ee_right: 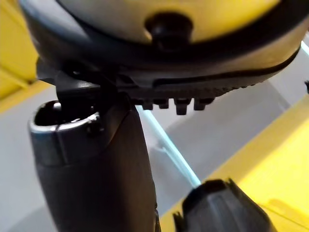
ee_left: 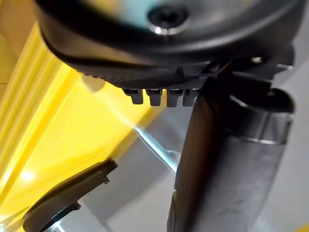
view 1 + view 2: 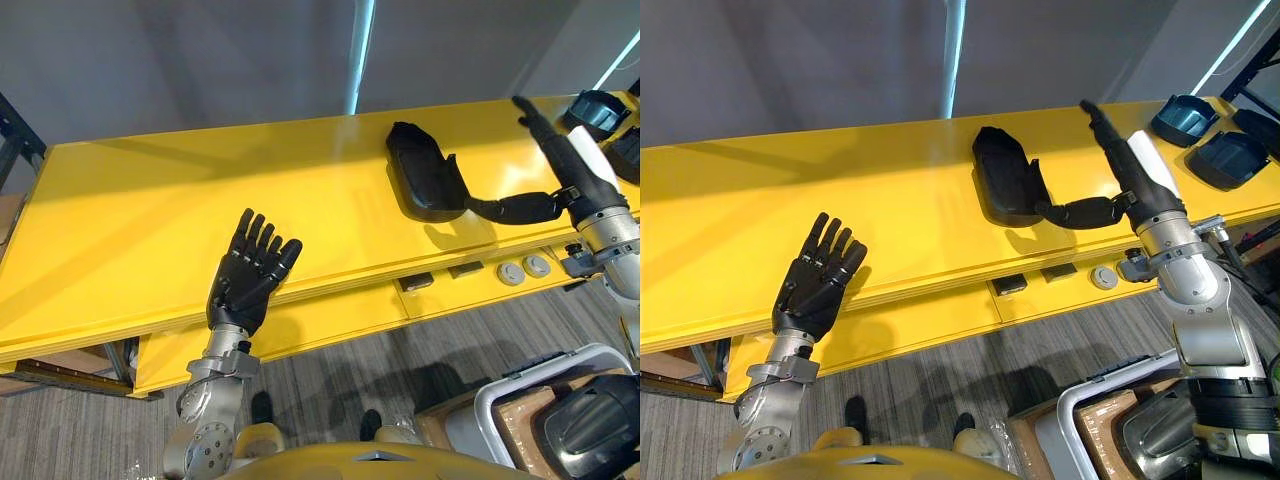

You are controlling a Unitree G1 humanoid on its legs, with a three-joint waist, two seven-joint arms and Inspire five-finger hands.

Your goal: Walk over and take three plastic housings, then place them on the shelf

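A black plastic housing point(image 3: 425, 170) lies on the yellow table point(image 3: 150, 200), right of the middle. My right hand point(image 3: 565, 160) stands just right of it, open, fingers straight toward the table's far edge. Its thumb point(image 3: 510, 208) stretches sideways to the housing's near right corner and seems to touch it. In the right wrist view the housing point(image 1: 222, 208) shows past the thumb point(image 1: 96, 169). My left hand point(image 3: 250, 270) hovers open above the table near its front edge, well left of the housing. Two more dark housings point(image 3: 1185, 118) point(image 3: 1230, 158) sit at the table's far right end.
A pale bin point(image 3: 520, 400) on the floor at lower right holds another black housing point(image 3: 590, 425) beside cardboard. Round buttons point(image 3: 525, 270) sit on the table's front panel. A dark shelf frame point(image 3: 15, 150) stands past the table's left end.
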